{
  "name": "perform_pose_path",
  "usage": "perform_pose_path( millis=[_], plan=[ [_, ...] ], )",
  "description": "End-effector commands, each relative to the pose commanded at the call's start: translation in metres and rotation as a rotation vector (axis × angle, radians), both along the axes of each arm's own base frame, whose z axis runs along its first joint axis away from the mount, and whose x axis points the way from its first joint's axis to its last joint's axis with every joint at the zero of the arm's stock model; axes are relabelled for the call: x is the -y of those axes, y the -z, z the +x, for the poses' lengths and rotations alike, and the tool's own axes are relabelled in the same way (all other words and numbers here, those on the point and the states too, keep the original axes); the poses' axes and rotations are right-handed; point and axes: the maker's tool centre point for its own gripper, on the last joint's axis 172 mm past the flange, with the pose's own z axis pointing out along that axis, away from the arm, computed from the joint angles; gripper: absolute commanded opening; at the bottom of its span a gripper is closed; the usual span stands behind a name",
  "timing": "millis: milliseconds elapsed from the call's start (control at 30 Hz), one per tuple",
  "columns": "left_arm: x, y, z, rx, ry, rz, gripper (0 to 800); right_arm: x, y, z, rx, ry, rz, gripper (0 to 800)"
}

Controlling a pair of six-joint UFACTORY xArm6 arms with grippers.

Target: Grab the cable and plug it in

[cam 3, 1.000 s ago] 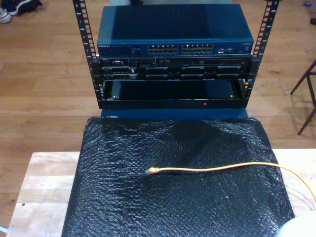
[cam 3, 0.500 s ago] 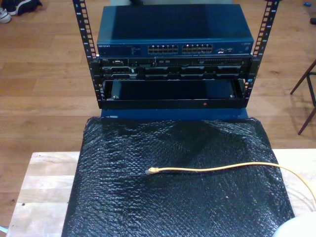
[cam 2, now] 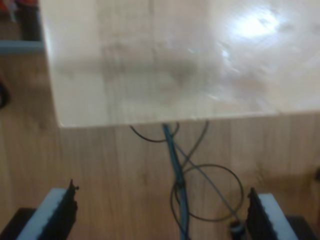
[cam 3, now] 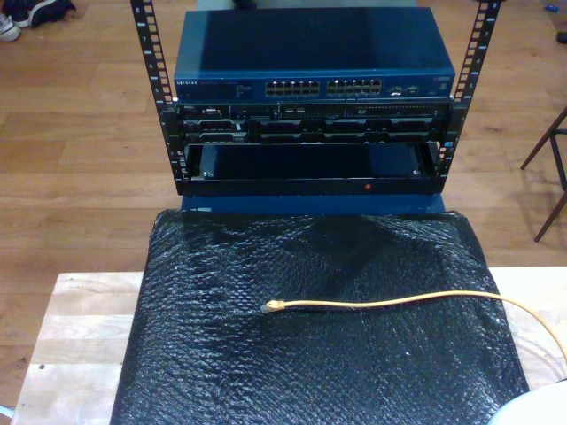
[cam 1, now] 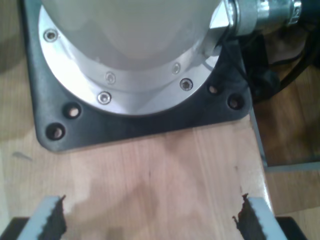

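My first gripper (cam 1: 150,220) is standing wide open and holding nothing; its two pale fingers (cam 1: 50,217) with dark toothed inner edges are hanging over a smooth light wooden table top (cam 1: 150,175). Just beyond the jaws a round, shiny metal arm base (cam 1: 135,65) with small screws is sitting on a flat black plate (cam 1: 150,125) with rounded corners and bolt holes. My second gripper (cam 2: 162,215) is also spread wide with nothing between its pale, dark-edged fingers (cam 2: 55,212). Under it thin dark wires (cam 2: 200,190) are lying in loose loops on the brown wooden floor (cam 2: 100,165), and ahead of the jaws is the edge of a pale wooden board (cam 2: 150,60). The cable (cam 3: 390,302) is lying well apart from both grippers, in the exterior view, on a wrinkled, glossy black sheet (cam 3: 266,372). It is thin and yellow, and its small plug (cam 3: 273,306) is resting near the middle of the sheet. Beyond the sheet a black metal rack (cam 3: 310,142) with perforated posts is carrying a blue box-shaped switch (cam 3: 310,62) with rows of ports.
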Motion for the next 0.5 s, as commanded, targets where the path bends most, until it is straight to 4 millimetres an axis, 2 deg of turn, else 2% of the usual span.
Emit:
perform_pose_path(
  millis=[133, 333, 500],
  plan=[
    [-0.004, -0.013, 0.000, -0.007, -0.005, -0.012, 800, 0.003, -0.017, 0.014, 0.050, 0.028, 0.008, 800],
    [-0.020, -0.067, 0.010, -0.036, -0.031, -0.041, 800, 0.016, -0.037, 0.029, 0.075, 0.120, -0.016, 800],
    [-0.019, -0.099, 0.050, -0.033, -0.065, -0.045, 800, 0.023, -0.046, 0.050, 0.064, 0.156, -0.008, 800]
  ],
)
